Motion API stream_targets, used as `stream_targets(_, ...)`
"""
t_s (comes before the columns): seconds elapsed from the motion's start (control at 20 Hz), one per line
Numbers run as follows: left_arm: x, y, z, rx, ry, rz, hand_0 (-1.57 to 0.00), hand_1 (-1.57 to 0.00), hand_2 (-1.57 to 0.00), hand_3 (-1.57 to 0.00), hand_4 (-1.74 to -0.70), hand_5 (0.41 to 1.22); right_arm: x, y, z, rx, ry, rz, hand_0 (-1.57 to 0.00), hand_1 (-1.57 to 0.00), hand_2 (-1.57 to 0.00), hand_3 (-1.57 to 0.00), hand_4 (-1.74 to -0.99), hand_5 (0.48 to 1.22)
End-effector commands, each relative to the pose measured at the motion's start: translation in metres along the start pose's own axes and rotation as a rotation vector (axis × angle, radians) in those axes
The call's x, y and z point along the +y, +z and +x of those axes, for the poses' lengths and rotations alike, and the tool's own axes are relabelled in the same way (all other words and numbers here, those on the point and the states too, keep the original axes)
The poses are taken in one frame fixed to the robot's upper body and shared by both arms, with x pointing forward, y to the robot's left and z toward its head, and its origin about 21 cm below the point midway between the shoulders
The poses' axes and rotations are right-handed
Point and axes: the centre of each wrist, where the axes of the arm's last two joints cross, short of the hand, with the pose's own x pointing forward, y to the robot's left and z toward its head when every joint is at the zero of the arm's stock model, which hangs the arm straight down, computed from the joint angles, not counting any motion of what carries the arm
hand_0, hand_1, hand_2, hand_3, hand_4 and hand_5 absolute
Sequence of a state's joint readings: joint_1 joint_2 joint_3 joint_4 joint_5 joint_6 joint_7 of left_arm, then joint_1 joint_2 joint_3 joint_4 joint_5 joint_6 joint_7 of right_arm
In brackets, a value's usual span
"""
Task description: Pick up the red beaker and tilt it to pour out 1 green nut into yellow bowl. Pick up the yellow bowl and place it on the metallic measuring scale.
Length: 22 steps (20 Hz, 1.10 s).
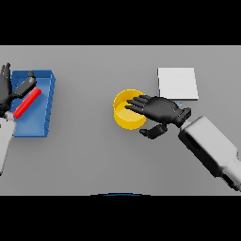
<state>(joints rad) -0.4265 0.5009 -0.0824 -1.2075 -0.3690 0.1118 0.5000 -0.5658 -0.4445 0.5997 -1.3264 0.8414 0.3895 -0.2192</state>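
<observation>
Round yellow bowl (126,115) — shallow, perhaps empty — under right hand (160,109)

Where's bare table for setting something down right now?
Bare: the grey strip between the blue tray and round yellow bowl, plus the far table. Crowded: right robot hand over the bowl, beside the white square scale.
</observation>
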Motion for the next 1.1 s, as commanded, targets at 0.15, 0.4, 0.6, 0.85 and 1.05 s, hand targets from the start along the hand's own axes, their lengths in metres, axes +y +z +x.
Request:
stream_targets(0.15, 0.000, -0.001, -0.002, -0.010, -0.010, 0.003, 0.00, 0.00, 0.00, 0.00, -0.74, 0.698, -0.001, -0.022, 0.005, -0.014, 0.023, 0.069, 0.00, 0.00, 0.00, 0.00, -1.238, 0.727)
stream_targets(0.4, 0.005, 0.000, -0.010, 0.000, -0.005, 0.006, 0.00, 0.00, 0.00, 0.00, -0.74, 0.697, -0.004, -0.037, 0.008, -0.024, 0.063, 0.129, 0.00, 0.00, 0.00, 0.00, -1.258, 0.734)
stream_targets(0.6, 0.009, 0.000, -0.010, 0.011, 0.003, 0.012, 0.00, 0.00, 0.00, 0.00, -0.74, 0.699, -0.005, -0.044, 0.006, 0.001, 0.069, 0.180, 0.00, 0.00, 0.00, 0.00, -1.265, 0.740)
stream_targets(0.85, 0.005, -0.001, -0.013, 0.006, -0.004, 0.010, 0.00, 0.00, 0.00, 0.00, -0.75, 0.699, -0.001, -0.052, 0.010, 0.023, 0.045, 0.234, 0.00, 0.00, -0.02, -0.07, -1.289, 0.758)
stream_targets(1.05, 0.009, -0.003, -0.007, 0.005, -0.001, 0.014, 0.00, 0.00, 0.00, 0.00, -0.75, 0.700, 0.002, -0.049, 0.008, 0.046, 0.026, 0.262, -0.44, -0.42, -0.38, -0.24, -1.351, 0.915)
